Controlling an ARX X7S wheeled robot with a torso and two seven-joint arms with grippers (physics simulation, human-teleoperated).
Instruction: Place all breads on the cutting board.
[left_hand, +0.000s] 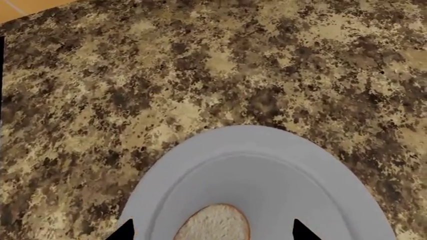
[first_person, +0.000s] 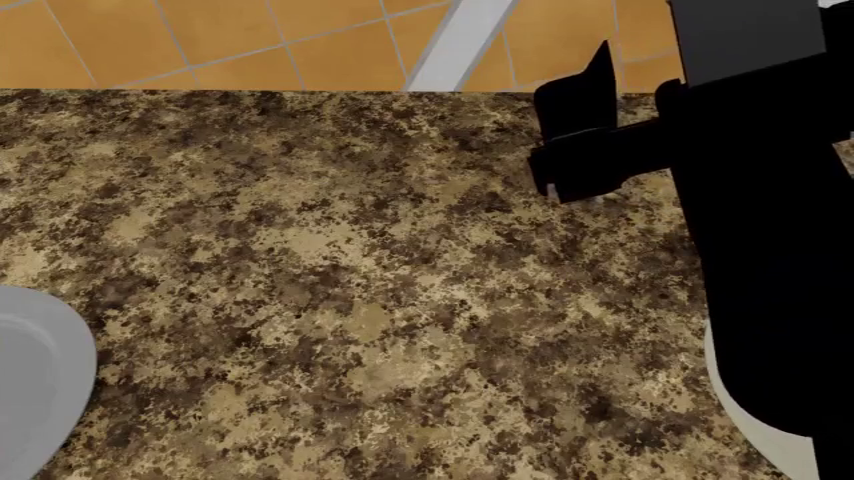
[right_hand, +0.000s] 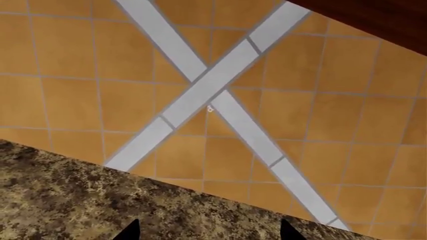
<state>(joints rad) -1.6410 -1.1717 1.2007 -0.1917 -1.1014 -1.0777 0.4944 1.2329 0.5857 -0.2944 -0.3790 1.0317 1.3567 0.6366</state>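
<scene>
A cut bread chunk with a white crumb face and tan crust lies on a round light-grey plate. My left gripper hovers over it, open; its two black fingertips stand wide on either side of the bread without touching it. My right gripper is open and empty over the counter's far edge, facing the orange tiled wall. In the head view my right arm fills the right side. The cutting board is out of view, and only this one bread shows.
A speckled brown granite counter spans the head view. One plate's rim shows at its left edge, and a light-grey curved rim under my right arm. Dark reddish wood crosses a corner of the right wrist view.
</scene>
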